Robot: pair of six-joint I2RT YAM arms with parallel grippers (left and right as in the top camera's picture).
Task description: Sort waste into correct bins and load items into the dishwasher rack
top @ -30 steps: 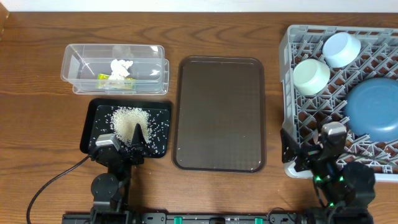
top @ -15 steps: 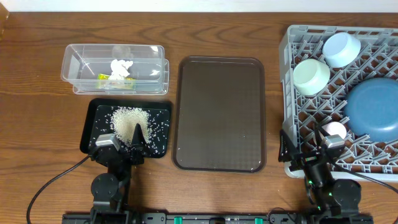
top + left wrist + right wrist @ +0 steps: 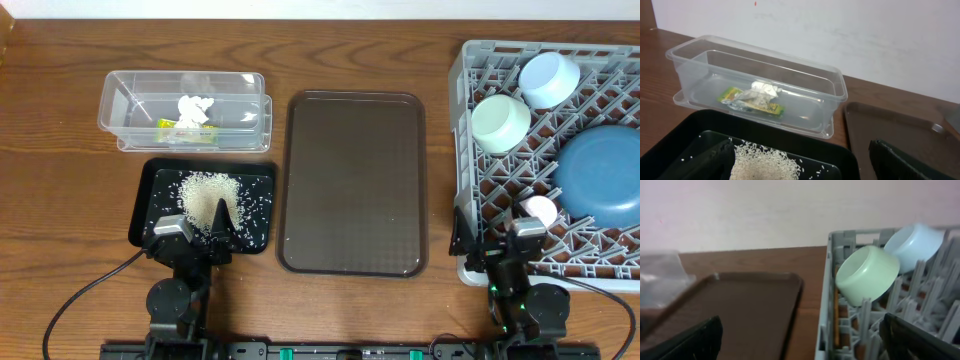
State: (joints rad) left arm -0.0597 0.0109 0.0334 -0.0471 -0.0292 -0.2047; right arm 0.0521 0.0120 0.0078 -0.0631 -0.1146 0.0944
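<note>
Rice (image 3: 205, 192) in shallow tray (image 3: 148, 208), container (image 3: 236, 104) behind, rack (image 3: 465, 160) far right.

Mint-green bowl (image 3: 867, 275) — beside light-blue bowl (image 3: 914, 241), in rack (image 3: 826, 310)

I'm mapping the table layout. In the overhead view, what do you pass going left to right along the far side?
Clear container → brown tray → grey rack, holding the mint-green bowl, then the light-blue bowl.

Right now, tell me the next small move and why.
Probably just park both arms: the rice sits in the black tray, the tissue and wrapper in the clear container, the dark-blue bowl, light-blue bowl, mint bowl and pink cup in the rack, and the left gripper and right gripper are open, holding nothing.
</note>
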